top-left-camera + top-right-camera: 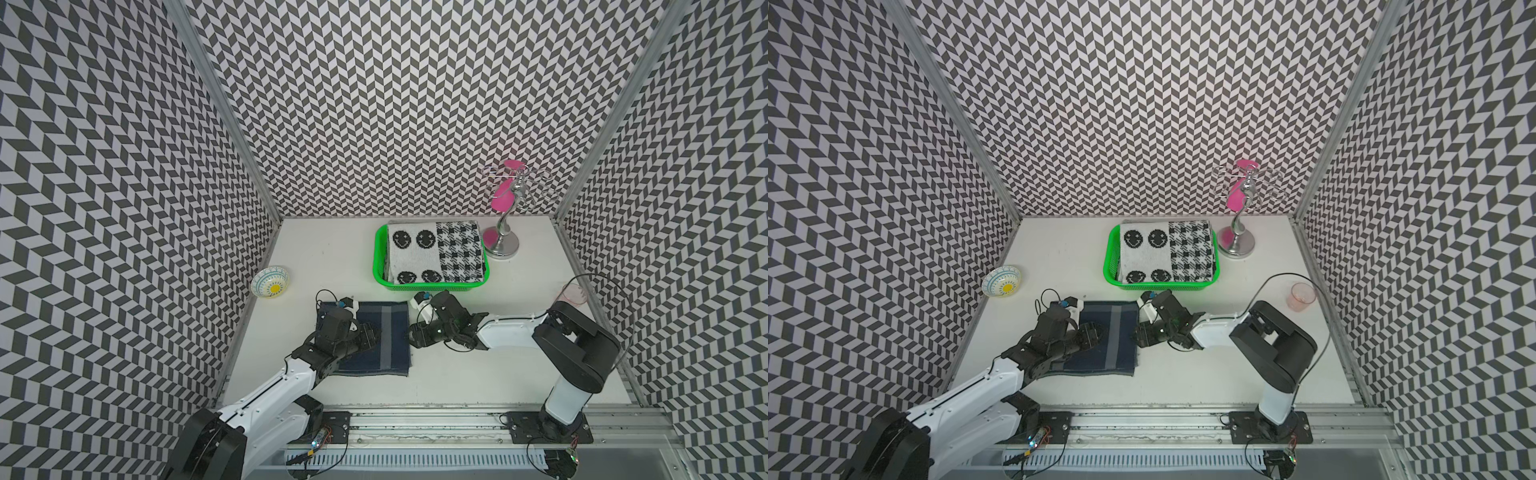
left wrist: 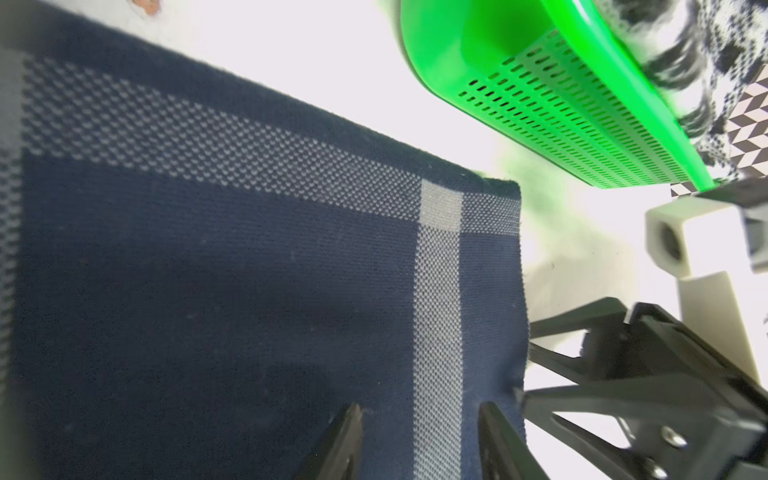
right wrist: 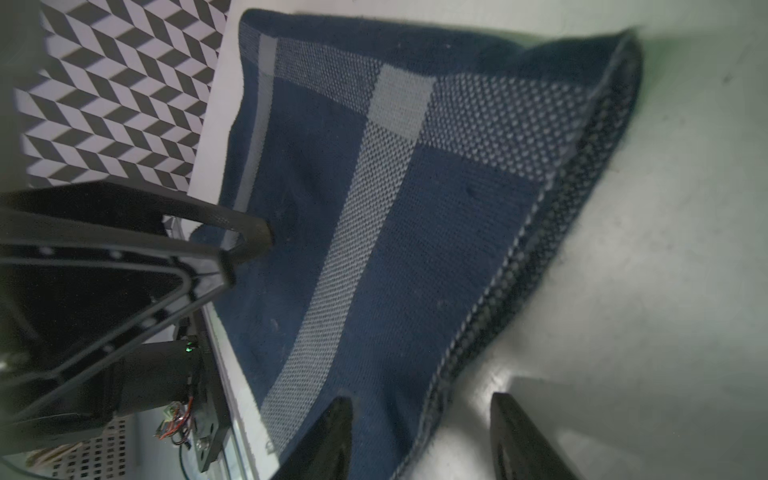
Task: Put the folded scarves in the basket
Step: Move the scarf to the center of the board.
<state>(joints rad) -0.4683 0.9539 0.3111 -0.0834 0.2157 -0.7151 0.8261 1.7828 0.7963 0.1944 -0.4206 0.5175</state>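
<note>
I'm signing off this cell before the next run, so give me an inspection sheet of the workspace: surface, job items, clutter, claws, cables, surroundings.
Surface: white tabletop, a few small dark specks.
Job's things: folded navy scarf with grey stripes lies flat in front of the bright green perforated plastic basket, not in it; the basket already holds black-and-white knit cloths.
Clutter: patterned round bowl by the left wall; silver metal stand with pink pieces beside the basket; translucent pink cup near the right wall.
Claws: left claw open over the scarf; right claw open, straddling the scarf's edge.
Cables: black cable arches over the right arm, near the cup.
Surroundings: black-and-white chevron walls; aluminium rail in front.
</note>
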